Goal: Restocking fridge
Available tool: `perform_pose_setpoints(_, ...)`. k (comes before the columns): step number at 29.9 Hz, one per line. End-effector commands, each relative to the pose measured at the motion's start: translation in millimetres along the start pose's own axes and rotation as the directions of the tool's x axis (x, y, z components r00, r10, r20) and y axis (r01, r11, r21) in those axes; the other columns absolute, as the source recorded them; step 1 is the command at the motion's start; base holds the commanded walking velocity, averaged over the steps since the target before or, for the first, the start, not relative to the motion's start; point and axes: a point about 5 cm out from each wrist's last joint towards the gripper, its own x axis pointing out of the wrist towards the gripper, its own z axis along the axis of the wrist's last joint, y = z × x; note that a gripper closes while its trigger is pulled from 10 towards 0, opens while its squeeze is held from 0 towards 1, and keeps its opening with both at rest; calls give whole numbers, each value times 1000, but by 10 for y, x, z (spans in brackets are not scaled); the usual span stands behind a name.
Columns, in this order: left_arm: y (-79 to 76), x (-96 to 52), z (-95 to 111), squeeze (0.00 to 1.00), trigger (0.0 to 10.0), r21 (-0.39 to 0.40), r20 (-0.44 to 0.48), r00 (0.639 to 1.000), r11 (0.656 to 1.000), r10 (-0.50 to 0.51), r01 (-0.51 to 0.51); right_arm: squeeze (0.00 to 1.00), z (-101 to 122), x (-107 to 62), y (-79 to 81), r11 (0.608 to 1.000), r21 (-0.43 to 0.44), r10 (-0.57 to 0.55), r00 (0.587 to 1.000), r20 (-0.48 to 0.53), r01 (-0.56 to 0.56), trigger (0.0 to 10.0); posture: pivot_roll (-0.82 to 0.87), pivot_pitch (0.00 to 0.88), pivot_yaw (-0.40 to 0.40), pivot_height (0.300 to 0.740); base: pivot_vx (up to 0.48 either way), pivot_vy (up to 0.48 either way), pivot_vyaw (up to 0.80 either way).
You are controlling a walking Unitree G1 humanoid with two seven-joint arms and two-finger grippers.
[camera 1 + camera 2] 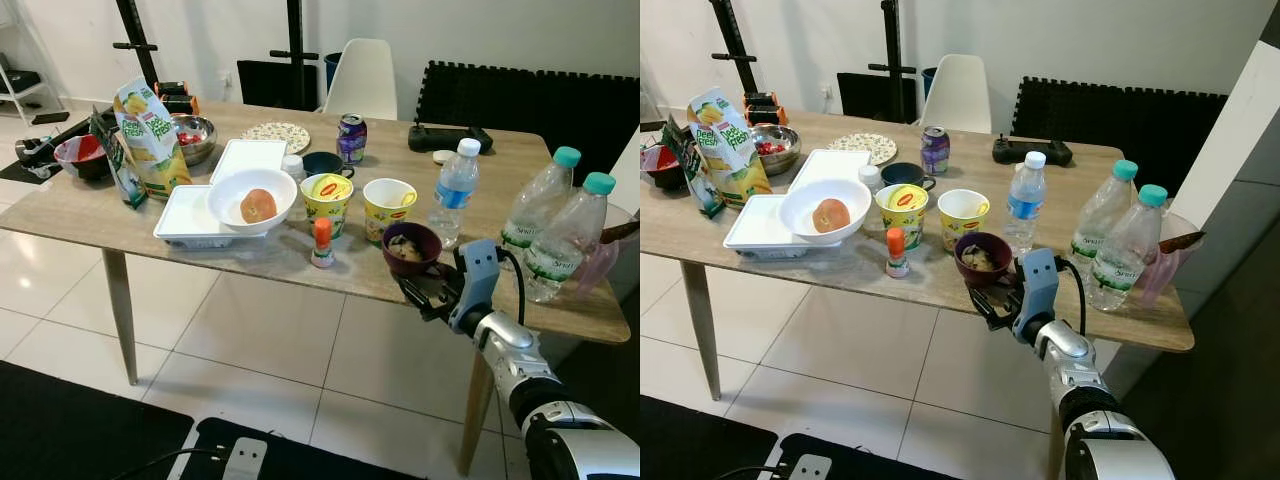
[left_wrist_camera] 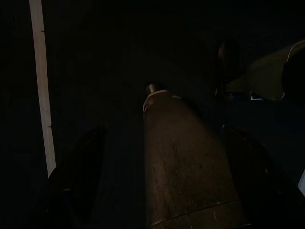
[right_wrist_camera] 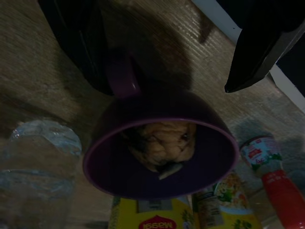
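Your right gripper [image 1: 428,291] is at the near edge of the table [image 1: 90,215], fingers spread apart, one on each side of the purple bowl's [image 1: 411,248] handle. Your silver right arm reaches up from below, wrist bent toward the bowl. You see the bowl standing upright, mouth up, with brown food inside. Just past it are two yellow noodle cups [image 1: 388,208] and a water bottle [image 1: 453,192].
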Motion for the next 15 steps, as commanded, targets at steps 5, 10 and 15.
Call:
perform_pose_setpoints(5,-8,-2,-39,0,10000,10,-8,1000,1000,-4,4,0,34,25,7,1000,-9,-7,1000,15,7,4667,-33,0,-31,740,0,0,0)
perform_pose_setpoints(10,-7,-3,-46,0,10000,13,-9,1000,1000,-6,6,0,51,22,-5,1000,-4,-13,999,31,13,0,-32,0,-30,740,0,0,0)
perform_pose_setpoints(15,1,-5,-54,0,10000,17,-9,1000,1000,-4,5,0,58,21,-13,1000,-11,-14,999,32,14,0,-33,0,-31,740,0,0,0)
